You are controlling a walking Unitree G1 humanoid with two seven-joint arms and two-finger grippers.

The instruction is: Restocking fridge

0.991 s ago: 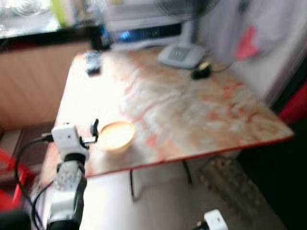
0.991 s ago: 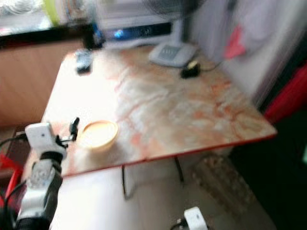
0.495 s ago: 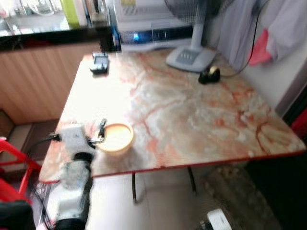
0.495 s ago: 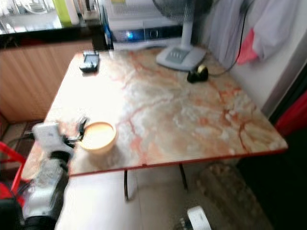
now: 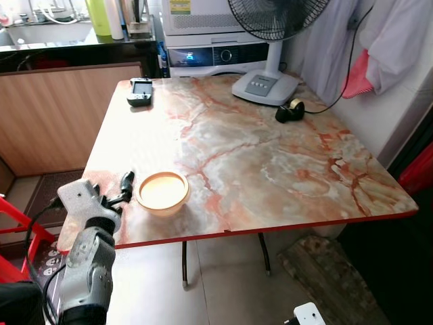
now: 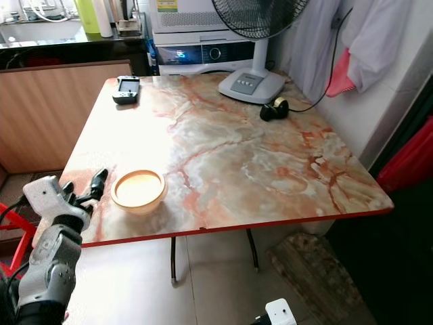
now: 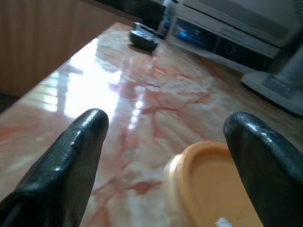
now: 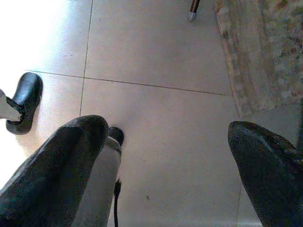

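A shallow yellow-orange bowl (image 5: 162, 192) stands empty near the front left edge of the marble-topped table (image 5: 270, 156). My left gripper (image 7: 166, 123) is open just off the bowl's left side, a little above the tabletop. In the left wrist view the bowl (image 7: 222, 184) lies ahead between the two black fingers (image 7: 80, 142), nearer the right one, and neither touches it. My right gripper (image 8: 168, 130) hangs low and open over the tiled floor, holding nothing.
A fan base (image 5: 265, 87), a black tape roll (image 5: 289, 112) with a cord, and a small handheld device (image 5: 140, 91) sit at the table's far side. A white appliance (image 5: 216, 47) and a wooden counter (image 5: 61, 115) stand behind. A red frame (image 5: 13, 223) is at my left, a mat (image 5: 325, 271) under the table.
The whole picture has shifted and gone from blurred to sharp, so the camera moved. My left gripper stays beside the bowl, which has not moved on the table.
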